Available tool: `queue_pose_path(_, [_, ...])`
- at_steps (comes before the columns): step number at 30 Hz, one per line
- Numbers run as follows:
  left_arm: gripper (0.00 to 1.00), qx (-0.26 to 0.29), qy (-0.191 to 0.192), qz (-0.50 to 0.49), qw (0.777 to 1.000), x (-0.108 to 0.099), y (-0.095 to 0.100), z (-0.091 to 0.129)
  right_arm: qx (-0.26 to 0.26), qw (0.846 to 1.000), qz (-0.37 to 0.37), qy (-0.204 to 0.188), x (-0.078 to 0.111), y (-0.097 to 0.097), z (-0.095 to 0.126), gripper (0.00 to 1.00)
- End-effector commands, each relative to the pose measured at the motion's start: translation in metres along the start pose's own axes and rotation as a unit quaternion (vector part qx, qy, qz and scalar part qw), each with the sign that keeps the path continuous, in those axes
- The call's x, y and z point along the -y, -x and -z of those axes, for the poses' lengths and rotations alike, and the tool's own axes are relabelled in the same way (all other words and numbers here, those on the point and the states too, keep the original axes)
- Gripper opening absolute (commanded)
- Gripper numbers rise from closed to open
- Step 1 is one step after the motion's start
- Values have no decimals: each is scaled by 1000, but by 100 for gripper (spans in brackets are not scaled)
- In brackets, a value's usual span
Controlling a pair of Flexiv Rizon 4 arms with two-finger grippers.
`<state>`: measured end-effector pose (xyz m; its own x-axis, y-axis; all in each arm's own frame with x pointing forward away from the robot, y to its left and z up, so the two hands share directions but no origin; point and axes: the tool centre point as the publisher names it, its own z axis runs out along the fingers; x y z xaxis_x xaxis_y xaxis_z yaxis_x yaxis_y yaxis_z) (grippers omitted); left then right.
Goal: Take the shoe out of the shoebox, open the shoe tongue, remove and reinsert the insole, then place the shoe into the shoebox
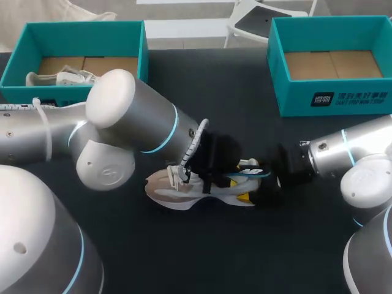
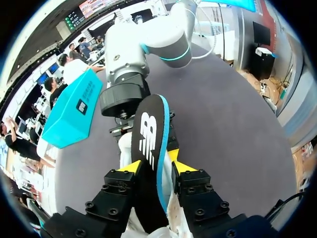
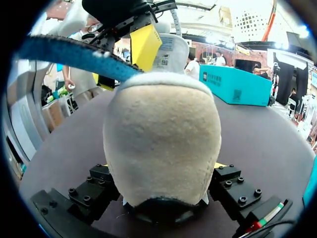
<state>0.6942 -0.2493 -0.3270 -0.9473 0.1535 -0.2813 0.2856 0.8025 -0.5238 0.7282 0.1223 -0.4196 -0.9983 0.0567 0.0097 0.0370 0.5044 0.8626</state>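
A white and beige shoe (image 1: 184, 191) lies on its sole in the middle of the dark table, heel toward my right arm. My left gripper (image 1: 215, 171) comes down over its opening and is shut on the black insole with a blue edge (image 2: 148, 141), which sticks out beyond the yellow tips (image 2: 130, 166) toward the heel. Seen from the head view, the insole (image 1: 250, 171) hovers above the heel. My right gripper (image 1: 269, 188) is at table height, its fingers on both sides of the beige heel (image 3: 161, 134), shut on it.
A teal shoebox (image 1: 73, 30) at the back left holds another white shoe (image 1: 58, 78). A second teal shoebox (image 1: 331, 101) stands at the back right with bare cardboard showing inside. My left arm's large joints (image 1: 116, 122) lie over the table's left half.
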Motion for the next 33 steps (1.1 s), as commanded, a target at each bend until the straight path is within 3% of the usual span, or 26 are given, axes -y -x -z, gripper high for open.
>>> queue_pose_path(1, [38,-2,1,4,1000,0,7,-12,1,1000,0,-2,1,0,-2,0])
queue_pose_path(6, [31,-2,6,5,1000,-3,10,-18,1,1000,0,-2,1,0,-2,0])
queue_pose_path(8, [13,-5,6,6,1000,-4,10,-20,1,1000,0,-2,1,0,-2,0])
queue_pose_path(9, [0,-5,6,6,1000,-5,10,-20,1,1000,0,-2,1,0,-2,0])
queue_pose_path(16, [0,-20,-11,16,1000,-3,5,-7,1,1000,0,-2,1,0,-2,0])
queue_pose_path(22, [0,-33,-39,38,998,6,11,26,1,1000,0,-2,1,0,-2,0])
queue_pose_path(33, [0,-75,-99,98,987,41,28,78,1,1000,0,-2,1,0,-2,0])
